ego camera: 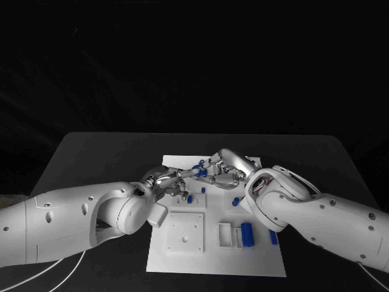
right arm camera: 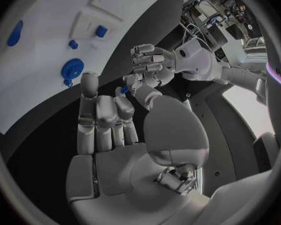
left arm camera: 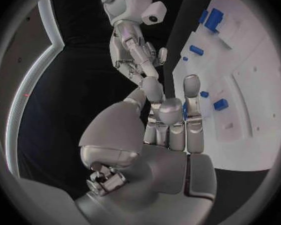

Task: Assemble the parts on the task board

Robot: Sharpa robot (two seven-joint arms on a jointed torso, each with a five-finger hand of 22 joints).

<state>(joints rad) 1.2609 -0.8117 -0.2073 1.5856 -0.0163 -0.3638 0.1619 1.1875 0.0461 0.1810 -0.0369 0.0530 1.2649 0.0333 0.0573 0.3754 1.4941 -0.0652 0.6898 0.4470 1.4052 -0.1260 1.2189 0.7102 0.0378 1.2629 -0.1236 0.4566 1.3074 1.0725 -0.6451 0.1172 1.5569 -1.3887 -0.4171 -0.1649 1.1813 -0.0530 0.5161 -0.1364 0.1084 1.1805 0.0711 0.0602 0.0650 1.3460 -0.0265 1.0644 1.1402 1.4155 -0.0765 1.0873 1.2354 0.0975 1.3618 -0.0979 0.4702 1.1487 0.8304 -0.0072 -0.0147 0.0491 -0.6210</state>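
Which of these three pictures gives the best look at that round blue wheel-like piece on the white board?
The right wrist view: the round blue part lies unobstructed on the task board beyond the right hand. In the head view the two hands cover that area; in the left wrist view I cannot pick it out.

small blue part (right arm camera: 124, 90) mostly hidden between fingers (right arm camera: 135, 88)

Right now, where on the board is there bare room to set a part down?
The near strip of the board, below the square recess and the blue cylinder, is bare. The far end is crowded: the left robot hand and the right robot hand meet there over blue parts.
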